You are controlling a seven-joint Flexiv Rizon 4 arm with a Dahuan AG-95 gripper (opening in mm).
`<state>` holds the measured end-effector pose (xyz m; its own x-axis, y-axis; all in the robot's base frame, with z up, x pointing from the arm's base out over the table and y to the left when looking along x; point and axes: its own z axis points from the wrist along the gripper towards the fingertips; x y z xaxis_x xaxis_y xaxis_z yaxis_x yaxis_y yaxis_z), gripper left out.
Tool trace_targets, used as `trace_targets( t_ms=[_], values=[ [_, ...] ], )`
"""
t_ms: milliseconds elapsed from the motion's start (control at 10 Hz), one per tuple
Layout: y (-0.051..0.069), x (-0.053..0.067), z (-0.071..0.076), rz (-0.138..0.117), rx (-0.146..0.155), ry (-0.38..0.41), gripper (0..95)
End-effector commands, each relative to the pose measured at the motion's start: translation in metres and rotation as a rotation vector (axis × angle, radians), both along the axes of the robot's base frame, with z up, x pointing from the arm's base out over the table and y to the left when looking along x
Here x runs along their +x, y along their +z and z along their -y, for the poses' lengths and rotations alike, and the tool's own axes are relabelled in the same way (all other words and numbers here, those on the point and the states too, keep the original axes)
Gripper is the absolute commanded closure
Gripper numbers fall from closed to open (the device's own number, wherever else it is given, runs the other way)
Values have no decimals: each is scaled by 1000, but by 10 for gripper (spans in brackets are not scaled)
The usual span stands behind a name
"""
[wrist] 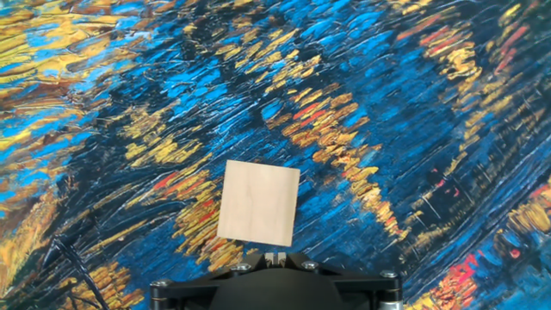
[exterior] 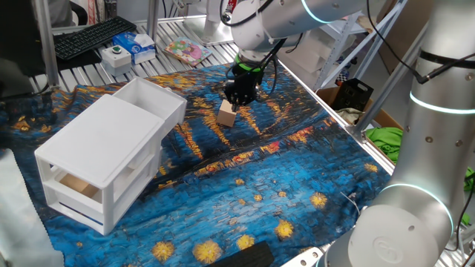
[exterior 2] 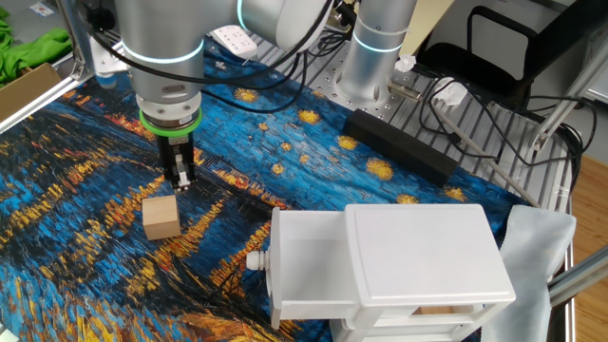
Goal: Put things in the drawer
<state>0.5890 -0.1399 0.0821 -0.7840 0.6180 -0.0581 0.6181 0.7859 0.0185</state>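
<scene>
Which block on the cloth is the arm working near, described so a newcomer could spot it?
Start at the white cabinet on the blue and yellow painted cloth, its top drawer pulled open. Beyond the open end, the wooden block sits alone on the cloth, just under the shut gripper. It is plain pale tan, unlike everything around it.

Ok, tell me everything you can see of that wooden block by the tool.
The block is a small pale tan cube that looks like plain wood, unmarked with faint grain. It sits flat on the blue and yellow painted cloth, apart from the white cabinet. The shut tool hangs close beside it, not gripping it; whether they touch is unclear.
</scene>
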Motion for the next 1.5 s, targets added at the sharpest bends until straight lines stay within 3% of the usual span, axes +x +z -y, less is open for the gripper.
trace_targets(
  t_ms=[100,300,800,900,1500],
  values=[
    [1,-1,-1,-6,13,-19,950],
    [1,-1,-1,-20,17,-47,950],
    [2,1,0,-21,2,-30,950],
    [2,4,0,-23,-9,-19,950],
    [6,18,3,-22,-9,-21,950]
  ],
)
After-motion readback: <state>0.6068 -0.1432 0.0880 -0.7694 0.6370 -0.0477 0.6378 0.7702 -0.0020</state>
